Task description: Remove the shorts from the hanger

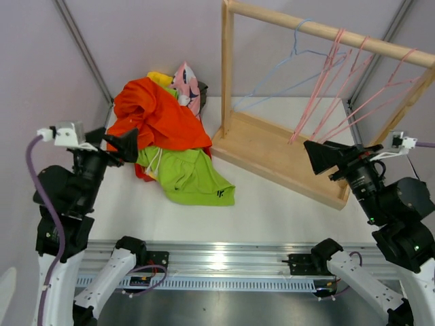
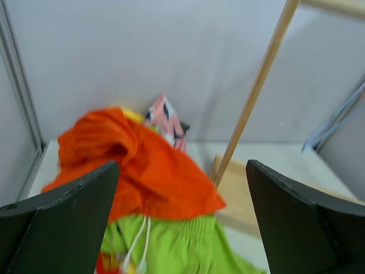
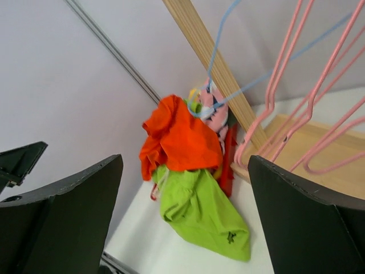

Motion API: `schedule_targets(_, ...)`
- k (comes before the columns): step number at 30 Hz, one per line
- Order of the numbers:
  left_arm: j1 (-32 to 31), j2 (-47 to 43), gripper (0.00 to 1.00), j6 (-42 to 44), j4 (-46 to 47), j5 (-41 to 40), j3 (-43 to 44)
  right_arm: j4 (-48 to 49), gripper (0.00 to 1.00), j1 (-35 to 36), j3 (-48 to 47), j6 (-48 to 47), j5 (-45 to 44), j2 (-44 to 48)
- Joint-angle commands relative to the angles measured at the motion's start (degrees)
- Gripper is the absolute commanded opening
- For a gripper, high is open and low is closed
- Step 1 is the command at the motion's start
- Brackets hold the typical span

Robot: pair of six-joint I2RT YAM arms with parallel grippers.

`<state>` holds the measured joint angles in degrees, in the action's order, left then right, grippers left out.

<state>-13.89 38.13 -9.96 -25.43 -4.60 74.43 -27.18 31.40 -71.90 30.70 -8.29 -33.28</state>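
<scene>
The shorts lie in a heap at the back left of the table. Orange shorts (image 1: 156, 115) are on top, lime green shorts (image 1: 187, 175) with a white drawstring spread toward the front, pink patterned shorts (image 1: 187, 85) and a bit of yellow (image 1: 160, 78) show behind. The heap also shows in the left wrist view (image 2: 142, 171) and the right wrist view (image 3: 182, 142). Bare pink hangers (image 1: 340, 88) and a blue hanger (image 1: 285, 71) hang on the wooden rack (image 1: 272, 153). My left gripper (image 1: 126, 145) is open and empty high above the table, in front of the heap. My right gripper (image 1: 319, 157) is open and empty high above the table, near the pink hangers.
The wooden rack's post (image 1: 227, 68) stands just right of the heap. Its top rail (image 1: 333, 32) runs to the right. White enclosure walls close in at the left and back. A metal rail (image 1: 217, 258) runs along the table's near edge.
</scene>
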Motion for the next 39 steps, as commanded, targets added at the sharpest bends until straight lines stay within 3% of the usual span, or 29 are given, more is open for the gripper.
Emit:
schedule_targets(1,-0.35,-2.95,0.99,0.46,-6.38,-1.9,-8.51,-0.86,0.99,0.16,6.65,-2.66,2.84,2.24)
schedule_targets(8,-0.35,-12.79,0.99,-1.56,-11.48,-0.06,-16.5,-1.81,0.99,0.16,18.19,-0.73,-1.19,12.0)
schedule_targets(20,-0.35,-22.13,0.99,-4.72,-13.33,-4.89,-25.03,-15.27,0.99,0.16,19.86,-3.97,-15.51,20.87)
schedule_targets(39,-0.35,-21.7,0.99,-4.99,-11.31,-4.98,-26.89,-10.79,0.99,0.24,23.38,-7.58,-11.57,23.52)
